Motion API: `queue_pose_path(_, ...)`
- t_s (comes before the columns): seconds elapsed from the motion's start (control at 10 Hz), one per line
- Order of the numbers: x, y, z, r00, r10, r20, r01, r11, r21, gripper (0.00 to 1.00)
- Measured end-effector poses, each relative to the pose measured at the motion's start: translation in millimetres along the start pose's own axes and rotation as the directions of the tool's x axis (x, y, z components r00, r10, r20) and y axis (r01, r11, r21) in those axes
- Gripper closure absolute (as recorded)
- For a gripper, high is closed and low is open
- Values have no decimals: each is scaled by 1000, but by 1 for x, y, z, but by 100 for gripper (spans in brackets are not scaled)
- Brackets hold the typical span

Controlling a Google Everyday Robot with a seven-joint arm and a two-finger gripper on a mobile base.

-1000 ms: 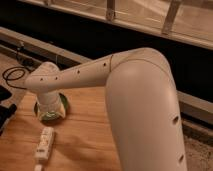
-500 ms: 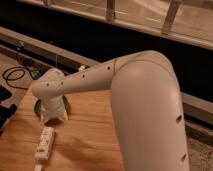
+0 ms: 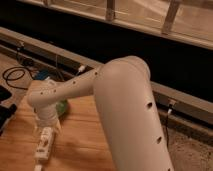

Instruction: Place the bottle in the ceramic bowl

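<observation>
Arm has dropped lower since 1 s ago; gripper spread wide, just over bottle top end. Ceramic bowl behind it.

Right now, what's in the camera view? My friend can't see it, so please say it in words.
A big white robot arm reaches left over a wooden table, its gripper pointing down just above a small white bottle lying on the wood. A green bowl peeks out from behind the arm, and the bottle is not in it.
</observation>
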Motion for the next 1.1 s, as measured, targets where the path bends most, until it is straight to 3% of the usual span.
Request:
queue_pose_path(0.5, 0, 27, 37, 1000, -11, 0, 11, 999, -35, 35)
queue_pose_path(0.7, -2, 35, 52, 999, -31, 11, 31, 999, -17, 35)
queue_pose_path(1.0, -3, 34, 58, 998, -49, 29, 48, 998, 29, 36)
queue_pose_path(1.1, -3, 30, 55, 998, -48, 50, 46, 998, 43, 42)
